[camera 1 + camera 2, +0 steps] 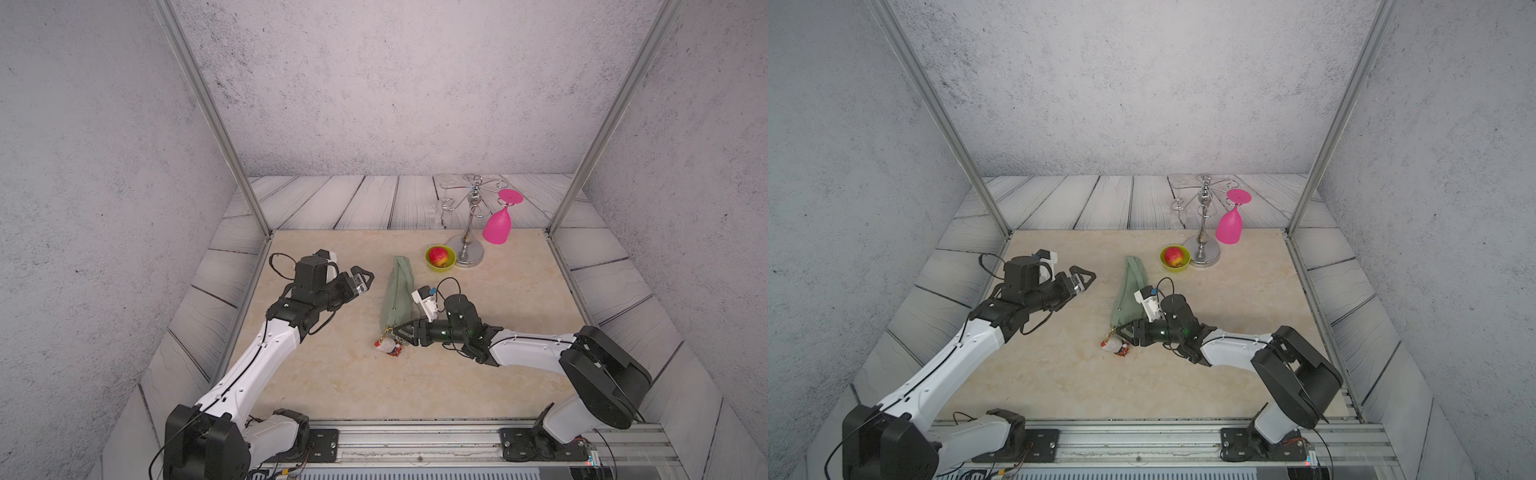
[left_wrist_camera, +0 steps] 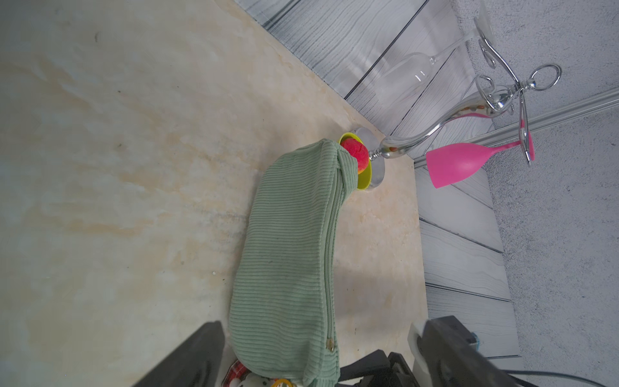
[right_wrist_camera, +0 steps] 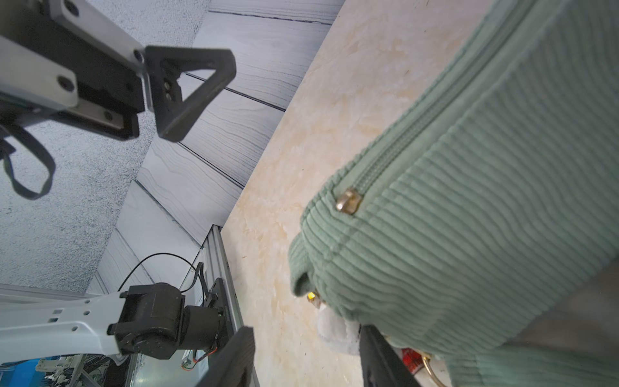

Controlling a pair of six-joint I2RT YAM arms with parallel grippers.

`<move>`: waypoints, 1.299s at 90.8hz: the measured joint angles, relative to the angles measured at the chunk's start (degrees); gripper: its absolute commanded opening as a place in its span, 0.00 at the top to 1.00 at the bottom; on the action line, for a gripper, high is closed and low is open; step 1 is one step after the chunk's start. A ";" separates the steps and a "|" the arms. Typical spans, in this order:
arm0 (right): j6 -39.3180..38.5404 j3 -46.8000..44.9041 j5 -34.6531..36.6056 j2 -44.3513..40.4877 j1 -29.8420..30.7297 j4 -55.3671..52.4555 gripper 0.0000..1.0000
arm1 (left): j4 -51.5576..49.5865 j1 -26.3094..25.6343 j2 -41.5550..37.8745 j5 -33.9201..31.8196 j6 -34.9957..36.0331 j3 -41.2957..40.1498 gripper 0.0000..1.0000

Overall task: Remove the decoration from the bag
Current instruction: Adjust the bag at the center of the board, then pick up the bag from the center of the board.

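Observation:
The sage-green ribbed bag [image 1: 397, 293] [image 1: 1128, 293] lies lengthwise in the middle of the table, zipper up. At its near end lies the decoration [image 1: 388, 345] [image 1: 1116, 346], a small white doll with red plaid, joined to the bag by a gold clasp [image 1: 387, 331]. My right gripper [image 1: 401, 332] [image 3: 306, 362] is low at that end with its jaws apart. The doll's white plush [image 3: 335, 330] lies below them, and nothing is gripped. My left gripper [image 1: 365, 278] [image 2: 318, 355] hovers open to the left of the bag, apart from it.
A lime-green bowl [image 1: 428, 261] holding a red-and-yellow fruit [image 1: 438, 255] stands just to the right of the bag's far end. Behind it is a silver glass stand [image 1: 469, 249] with a pink glass [image 1: 497, 226] hanging upside down. Metal frame posts mark the table's far corners.

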 measured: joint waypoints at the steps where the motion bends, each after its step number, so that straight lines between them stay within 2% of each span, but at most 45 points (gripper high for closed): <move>1: -0.02 0.11 -0.02 0.15 0.00 0.07 0.46 | -0.13 0.02 -0.20 -0.02 0.00 -0.11 0.02; 32: 0.42 1.90 0.26 5.25 0.04 3.91 0.49 | -2.67 0.02 -1.92 -0.39 -0.85 -2.34 0.01; 67: 1.22 -2.03 1.05 1.38 1.84 5.01 0.49 | -2.32 0.13 -2.75 1.16 -0.83 -4.09 0.01; 90: 1.16 -1.86 1.55 1.53 3.10 5.07 0.49 | 1.79 0.13 1.81 6.36 -1.29 -4.52 0.01; 118: -0.39 2.56 3.61 6.16 3.10 5.11 0.49 | 9.29 0.13 7.56 10.25 -3.69 -6.03 0.02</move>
